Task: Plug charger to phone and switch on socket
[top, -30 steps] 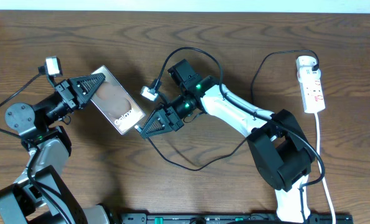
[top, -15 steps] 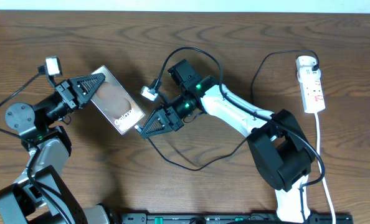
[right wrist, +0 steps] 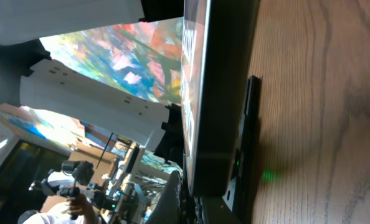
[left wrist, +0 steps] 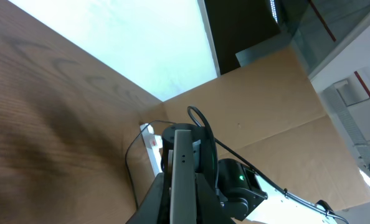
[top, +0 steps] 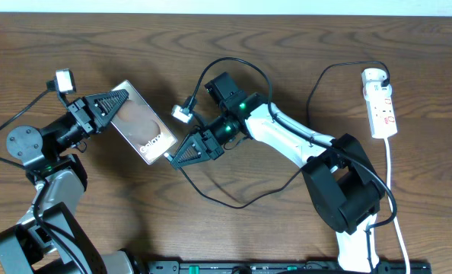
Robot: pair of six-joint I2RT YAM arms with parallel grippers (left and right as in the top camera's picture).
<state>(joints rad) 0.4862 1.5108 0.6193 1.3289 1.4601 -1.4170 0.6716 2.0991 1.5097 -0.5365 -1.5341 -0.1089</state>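
The phone (top: pixel 138 125), a glossy silver-grey slab with white lettering at its lower right end, lies tilted at left centre. My left gripper (top: pixel 122 103) is shut on its upper left end; the left wrist view shows the phone's edge (left wrist: pixel 182 168) between the fingers (left wrist: pixel 182 208). My right gripper (top: pixel 173 157) is at the phone's lettered end, fingers closed together, with the charger cable (top: pixel 233 204) leaving it. The plug tip is hidden. In the right wrist view the phone (right wrist: pixel 219 93) is edge-on just ahead of the fingers (right wrist: pixel 194 208). The cable loops right and up to the socket (top: pixel 382 103).
The socket's white cord (top: pixel 394 183) runs down the right edge of the table. The right arm's white body (top: pixel 287 137) stretches across the middle. A black rail (top: pixel 272 266) lies along the front edge.
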